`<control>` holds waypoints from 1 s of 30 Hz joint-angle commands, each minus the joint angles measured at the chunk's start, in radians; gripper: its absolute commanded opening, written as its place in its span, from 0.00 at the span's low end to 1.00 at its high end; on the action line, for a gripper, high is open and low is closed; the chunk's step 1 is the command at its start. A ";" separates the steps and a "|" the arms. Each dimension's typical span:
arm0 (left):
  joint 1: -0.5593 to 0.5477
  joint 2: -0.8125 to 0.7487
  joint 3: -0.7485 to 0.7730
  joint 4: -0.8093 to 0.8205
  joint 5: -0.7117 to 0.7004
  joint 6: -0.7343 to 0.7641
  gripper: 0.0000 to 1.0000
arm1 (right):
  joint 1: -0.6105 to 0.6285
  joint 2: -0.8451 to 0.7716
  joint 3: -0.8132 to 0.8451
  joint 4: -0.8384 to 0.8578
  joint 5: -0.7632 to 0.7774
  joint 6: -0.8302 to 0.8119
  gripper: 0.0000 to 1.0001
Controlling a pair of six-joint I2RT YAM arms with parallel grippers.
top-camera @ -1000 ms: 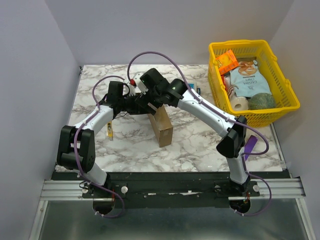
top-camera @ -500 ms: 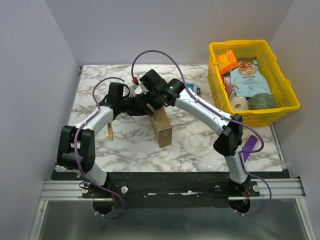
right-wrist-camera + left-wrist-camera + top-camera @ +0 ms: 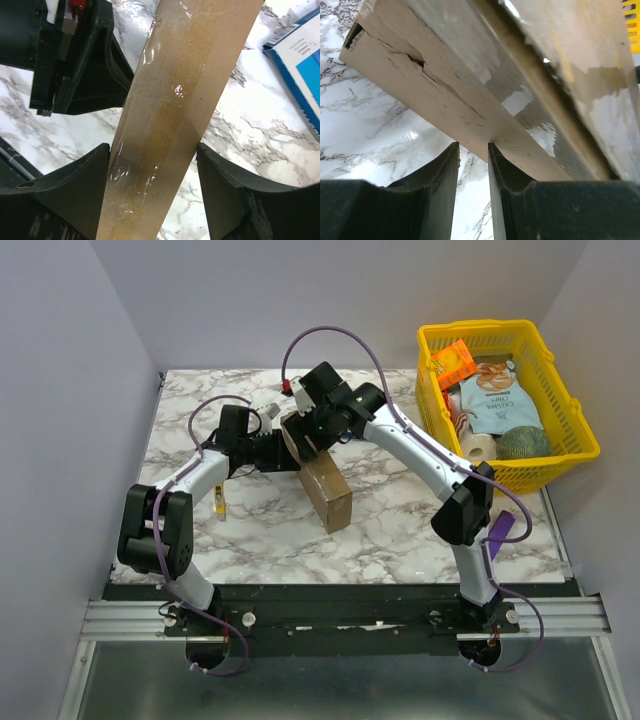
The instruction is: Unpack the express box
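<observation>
steadying the express box on its edge for opening

the express box point(image 3: 325, 490) stood on a narrow edge near the middle of the marble table point(image 3: 400, 530), leaning, with its taped seam facing up. the right gripper point(image 3: 152, 150) straddled that taped edge, a finger against each broad face, and looked clamped on it. the left gripper point(image 3: 473, 147) sat low at the box's far end with its jaws narrow. torn cardboard crossed right at its tips, and i could not tell whether it pinched the panel or only touched it. to do this step well, the right grip probably needed to hold firm and square so the box did not twist, while the left found a flap edge. the blue box point(image 3: 300, 65) lay just beside.
</observation>
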 commanded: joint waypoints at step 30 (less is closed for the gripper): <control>0.001 0.115 0.053 -0.045 -0.027 0.077 0.38 | -0.197 -0.071 0.032 -0.010 -0.375 0.070 1.00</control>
